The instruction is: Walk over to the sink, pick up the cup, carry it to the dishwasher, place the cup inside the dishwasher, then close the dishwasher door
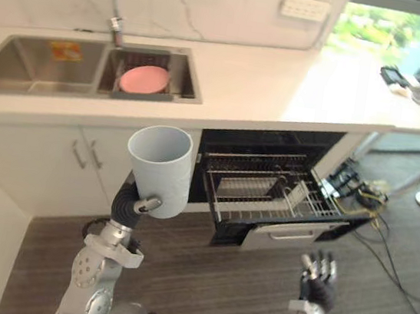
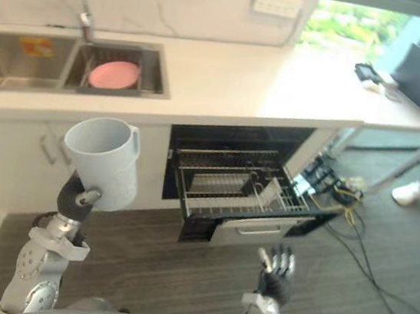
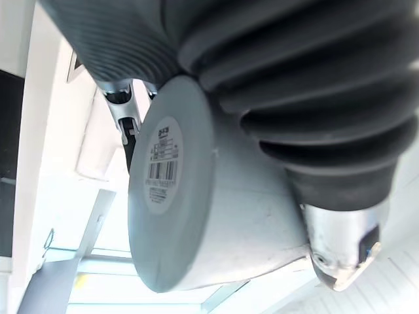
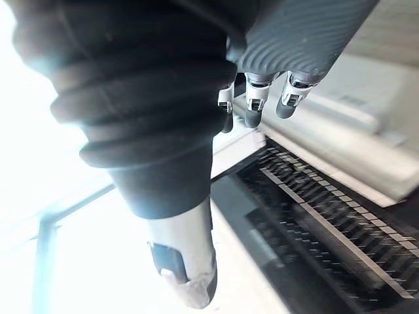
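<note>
One cup (image 1: pixel 160 164) is held upright in the air by the left hand (image 1: pixel 147 206), in front of the cabinet doors (image 1: pixel 86 158) below the worktop (image 1: pixel 266 87). It is just left of the open dishwasher (image 1: pixel 268 188). The fingers are wrapped round the lower wall from behind, and the thumb is pressed against the front near the base. In the left wrist view the base (image 3: pixel 171 196), with a label on it, is seen close against the ribbed cover.

The right hand (image 1: pixel 318 273) is carried low before the pulled-out rack (image 2: pixel 229 184), its fingers straight, slightly spread and holding nothing.

A pink plate (image 1: pixel 143 79) is left in the sink (image 1: pixel 19 74).

The cup is judged light and stiff, with a smooth, slightly tapered wall that could slide in a loose grip. Nothing is seen inside it, so little weight is expected. The hold low on the wall is judged sound for carrying, though room for the fingers must be found between the rack wires when the cup is set down. A knock against the wire rack is the likeliest fault. The rack and door are not yet pushed in.
</note>
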